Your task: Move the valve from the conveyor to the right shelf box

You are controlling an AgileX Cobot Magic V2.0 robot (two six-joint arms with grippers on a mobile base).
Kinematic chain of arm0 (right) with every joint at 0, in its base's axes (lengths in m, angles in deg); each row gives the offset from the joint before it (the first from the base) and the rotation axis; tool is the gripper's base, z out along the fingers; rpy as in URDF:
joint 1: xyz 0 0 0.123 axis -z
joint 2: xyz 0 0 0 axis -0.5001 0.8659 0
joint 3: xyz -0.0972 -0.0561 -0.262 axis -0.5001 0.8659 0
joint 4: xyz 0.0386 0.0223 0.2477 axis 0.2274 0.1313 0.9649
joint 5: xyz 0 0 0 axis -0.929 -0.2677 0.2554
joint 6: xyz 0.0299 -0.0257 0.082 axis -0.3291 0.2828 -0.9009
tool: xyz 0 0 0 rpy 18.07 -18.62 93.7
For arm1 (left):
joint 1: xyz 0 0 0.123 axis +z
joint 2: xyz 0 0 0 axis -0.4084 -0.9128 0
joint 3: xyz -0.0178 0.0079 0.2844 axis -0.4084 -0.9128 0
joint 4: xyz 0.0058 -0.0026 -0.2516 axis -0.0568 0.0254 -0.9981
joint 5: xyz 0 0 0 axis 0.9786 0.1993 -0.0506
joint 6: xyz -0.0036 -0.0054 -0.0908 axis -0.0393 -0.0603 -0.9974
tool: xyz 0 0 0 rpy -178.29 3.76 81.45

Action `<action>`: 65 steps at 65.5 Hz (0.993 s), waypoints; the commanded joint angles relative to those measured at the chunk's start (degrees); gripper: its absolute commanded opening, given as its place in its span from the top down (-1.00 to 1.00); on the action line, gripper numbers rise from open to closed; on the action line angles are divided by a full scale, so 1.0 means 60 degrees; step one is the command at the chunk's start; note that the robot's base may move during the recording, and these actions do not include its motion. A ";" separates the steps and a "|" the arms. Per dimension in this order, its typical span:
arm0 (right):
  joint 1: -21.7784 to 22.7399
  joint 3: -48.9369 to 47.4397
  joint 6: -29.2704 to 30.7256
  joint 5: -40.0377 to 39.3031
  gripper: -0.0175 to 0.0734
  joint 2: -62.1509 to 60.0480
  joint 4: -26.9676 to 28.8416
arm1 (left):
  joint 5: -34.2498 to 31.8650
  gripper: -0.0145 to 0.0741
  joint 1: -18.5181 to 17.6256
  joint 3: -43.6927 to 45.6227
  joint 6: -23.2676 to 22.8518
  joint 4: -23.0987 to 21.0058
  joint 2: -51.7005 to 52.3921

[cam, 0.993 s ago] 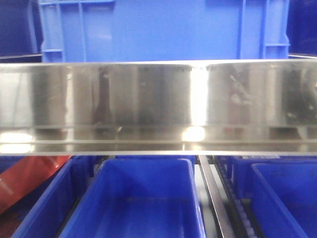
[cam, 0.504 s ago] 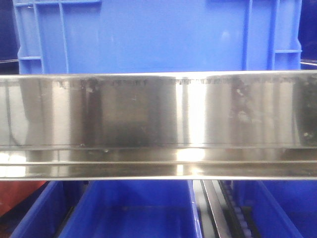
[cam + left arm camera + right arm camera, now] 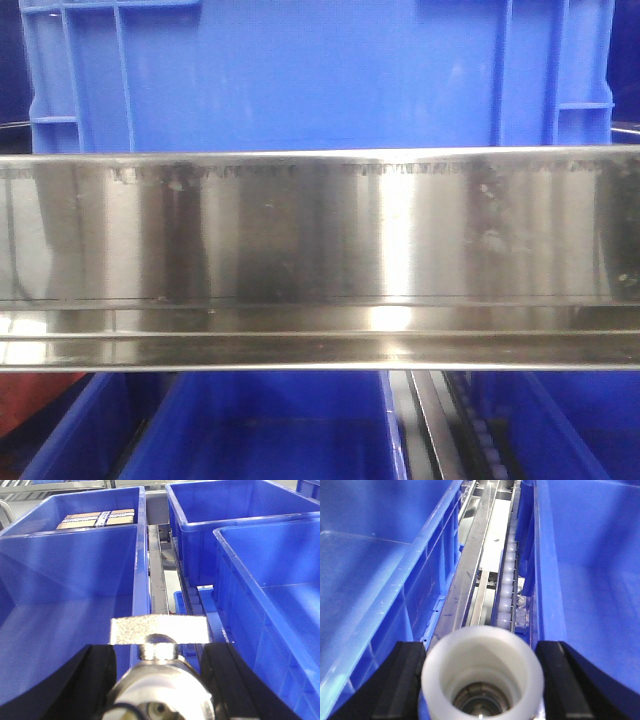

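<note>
Left gripper [image 3: 159,650] clamped on metal valve [image 3: 159,685], held over the edge of a blue box [image 3: 65,570], likely for a clear drop; right gripper [image 3: 481,655] closed on a white-capped part [image 3: 481,670], possibly another valve, above the shelf rail [image 3: 477,555] between boxes.

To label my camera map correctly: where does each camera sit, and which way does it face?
Front: level with the shelf rail, facing it; blue crate above, boxes below; no robot part shows.
Left wrist: behind the left gripper holding a valve, looking over boxes.
Right wrist: behind the right gripper holding a white part, looking down the track.
Shared: both wrist views show the track between boxes.
</note>
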 commanded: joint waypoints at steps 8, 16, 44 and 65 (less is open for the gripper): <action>0.0008 -0.0171 0.0033 -0.0673 0.95 -0.0133 -0.0037 | -0.0523 0.92 -0.0054 0.0096 -0.0054 -0.0042 0.0082; 0.0008 -0.0171 0.0033 -0.0673 0.95 -0.0133 -0.0037 | -0.0523 0.92 -0.0054 0.0096 -0.0054 -0.0042 0.0082; 0.0008 -0.0171 0.0033 -0.0989 0.95 -0.0133 -0.0037 | -0.0523 0.92 -0.0054 0.0096 -0.0054 -0.0042 0.0082; -0.0168 -0.0479 0.0033 -0.1970 0.95 -0.0061 0.0032 | -0.1597 0.92 -0.0245 0.0611 0.0216 -0.0362 -0.0399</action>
